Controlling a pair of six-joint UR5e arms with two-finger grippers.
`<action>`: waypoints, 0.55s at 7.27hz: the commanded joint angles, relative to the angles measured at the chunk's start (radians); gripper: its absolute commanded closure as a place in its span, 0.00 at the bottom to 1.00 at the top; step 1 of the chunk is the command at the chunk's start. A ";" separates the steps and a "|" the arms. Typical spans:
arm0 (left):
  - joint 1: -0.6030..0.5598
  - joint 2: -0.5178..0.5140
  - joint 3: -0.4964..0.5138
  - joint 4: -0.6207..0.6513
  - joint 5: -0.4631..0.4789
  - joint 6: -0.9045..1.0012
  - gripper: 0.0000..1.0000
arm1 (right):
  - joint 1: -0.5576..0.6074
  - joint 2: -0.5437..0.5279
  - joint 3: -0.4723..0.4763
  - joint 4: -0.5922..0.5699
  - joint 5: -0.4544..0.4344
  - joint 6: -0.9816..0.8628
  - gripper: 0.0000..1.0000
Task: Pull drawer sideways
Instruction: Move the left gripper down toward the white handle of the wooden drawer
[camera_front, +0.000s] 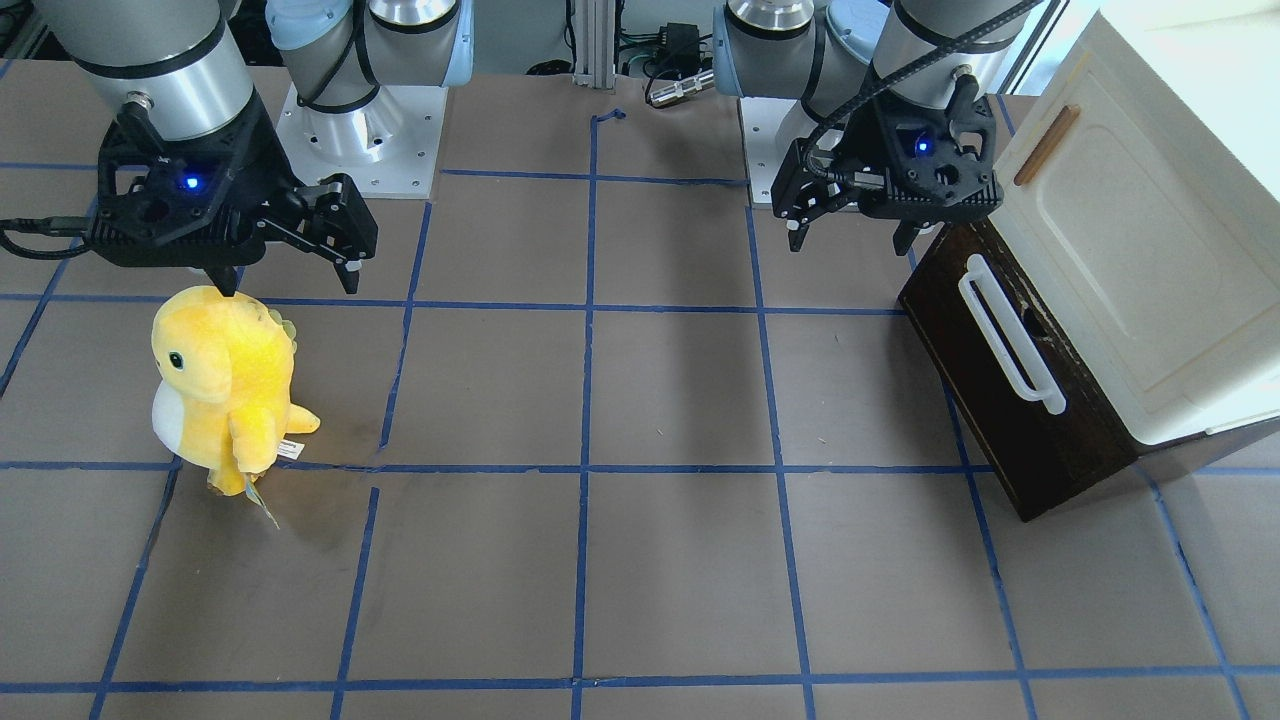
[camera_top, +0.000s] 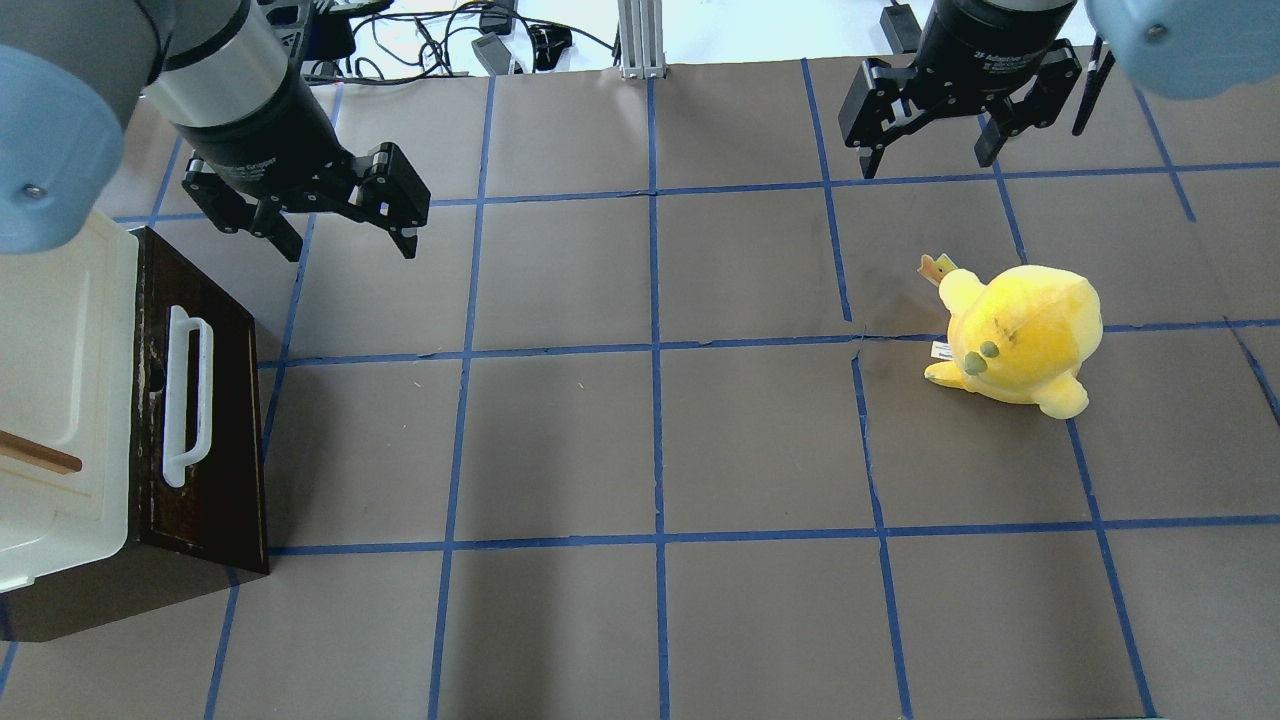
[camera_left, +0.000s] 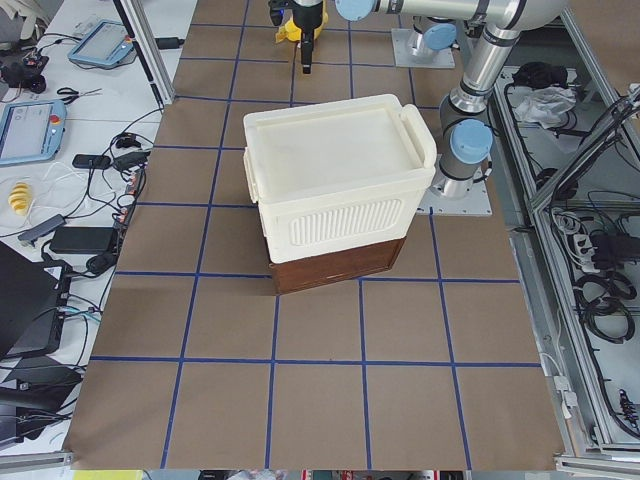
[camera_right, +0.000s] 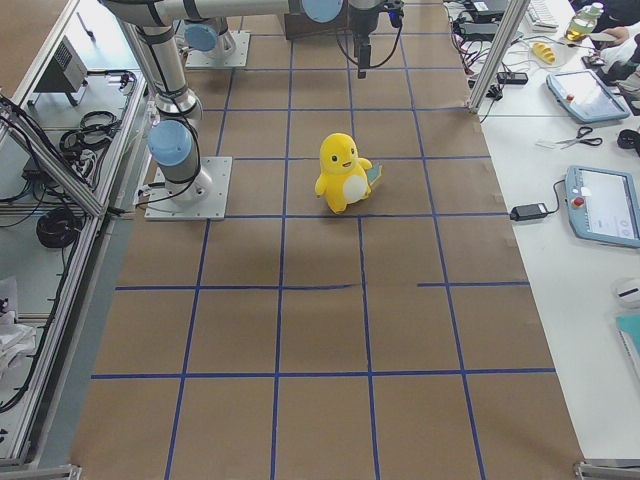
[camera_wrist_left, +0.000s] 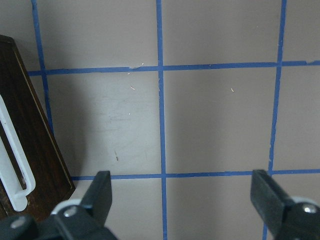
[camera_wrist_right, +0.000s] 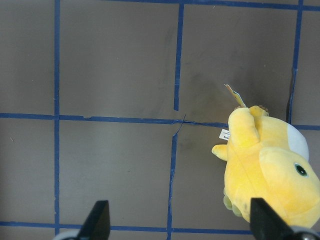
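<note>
Approach to the handle is judged to be the step in hand, since nothing is gripped yet. The left gripper (camera_top: 345, 238) is held above the surface (camera_top: 700, 440) with its jaws spread wide and empty. The drawer (camera_top: 232, 470) is found at the left end of the surface, at the foot of a cream cabinet (camera_top: 60, 330). Its white handle (camera_top: 187, 395) runs from near to far across the dark front. The drawer lies to the left of the gripper and farther from the robot, apart from it, with only its near corner close by. The gripper should be brought nearer and lowered until the jaws stand astride the middle of the bar, then closed firmly. A pull straight to the right, square to the front, is judged least likely to jam. The right gripper (camera_top: 925, 150), likewise spread and empty, is held at the far right, beyond a yellow toy (camera_top: 1020, 340)
</note>
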 joint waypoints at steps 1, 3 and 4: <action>-0.002 -0.027 -0.020 0.004 0.064 -0.006 0.00 | 0.000 0.000 0.000 0.000 0.000 0.000 0.00; -0.004 -0.140 -0.060 0.039 0.182 -0.026 0.00 | 0.000 0.000 0.000 0.000 0.000 0.000 0.00; -0.008 -0.186 -0.113 0.100 0.280 -0.034 0.00 | 0.000 0.000 0.000 0.000 0.000 0.000 0.00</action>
